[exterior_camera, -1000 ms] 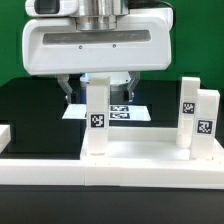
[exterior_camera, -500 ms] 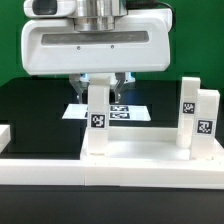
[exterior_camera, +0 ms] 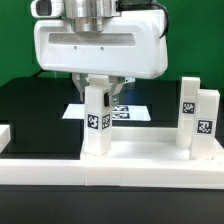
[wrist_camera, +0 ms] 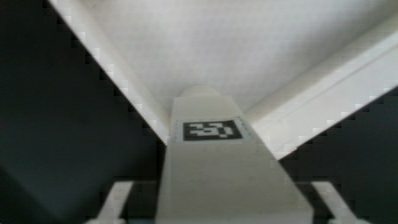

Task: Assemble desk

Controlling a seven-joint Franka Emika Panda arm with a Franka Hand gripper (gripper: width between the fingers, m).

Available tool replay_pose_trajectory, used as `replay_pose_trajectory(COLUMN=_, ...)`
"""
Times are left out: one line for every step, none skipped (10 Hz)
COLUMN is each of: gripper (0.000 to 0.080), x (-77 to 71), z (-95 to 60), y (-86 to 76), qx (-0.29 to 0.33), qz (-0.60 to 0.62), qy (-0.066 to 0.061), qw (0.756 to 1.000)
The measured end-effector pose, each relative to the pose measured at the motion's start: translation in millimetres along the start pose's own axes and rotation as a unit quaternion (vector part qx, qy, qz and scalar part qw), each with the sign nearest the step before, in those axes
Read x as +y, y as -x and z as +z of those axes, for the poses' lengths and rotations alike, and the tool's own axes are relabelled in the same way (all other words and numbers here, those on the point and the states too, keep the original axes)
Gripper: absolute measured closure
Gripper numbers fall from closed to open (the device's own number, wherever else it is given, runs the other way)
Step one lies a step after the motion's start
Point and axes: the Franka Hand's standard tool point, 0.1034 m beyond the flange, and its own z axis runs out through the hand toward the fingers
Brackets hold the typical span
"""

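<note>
The white desk panel (exterior_camera: 150,152) lies flat in front, its rim toward the camera. One white tagged leg (exterior_camera: 96,125) stands upright on it at the exterior view's left. My gripper (exterior_camera: 99,92) hangs right over this leg with a finger on each side of its top. In the wrist view the leg (wrist_camera: 217,150) fills the space between my gripper's (wrist_camera: 226,203) fingers (wrist_camera: 121,200), so the jaws are closed on it. Two more legs (exterior_camera: 188,112) (exterior_camera: 206,122) stand at the exterior view's right.
The marker board (exterior_camera: 128,110) lies on the black table behind the held-over leg. A white rail end (exterior_camera: 5,136) shows at the exterior view's left edge. The gripper's wide white body (exterior_camera: 100,45) hides the area behind it.
The gripper has turned, and its fingers now stand closer in on both sides of the leg. The leg's tag face looks slightly turned.
</note>
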Motion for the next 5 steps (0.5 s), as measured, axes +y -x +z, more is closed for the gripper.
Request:
replay_pose_trajectory(gripper=0.0511, x=2.3, z=-0.1, y=-2.1, qx=-0.007, qz=0.063, qy=-0.016, qw=0.998)
replay_pose_trajectory(gripper=0.0510, x=5.0, z=-0.2, y=-4.1, qx=-0.018, qz=0.161, qy=-0.034, qw=0.986)
replay_pose_trajectory(gripper=0.0510, x=6.1, z=-0.9, y=-5.5, qx=-0.028, qz=0.237, qy=-0.047, qw=0.970)
replay_pose_trajectory(gripper=0.0509, x=6.0, z=-1.4, y=-5.9, qx=-0.033, qz=0.294, qy=-0.050, qw=0.954)
replay_pose_trajectory(gripper=0.0509, x=4.0, z=-0.4, y=-3.7, qx=-0.035, qz=0.326, qy=-0.046, qw=0.944)
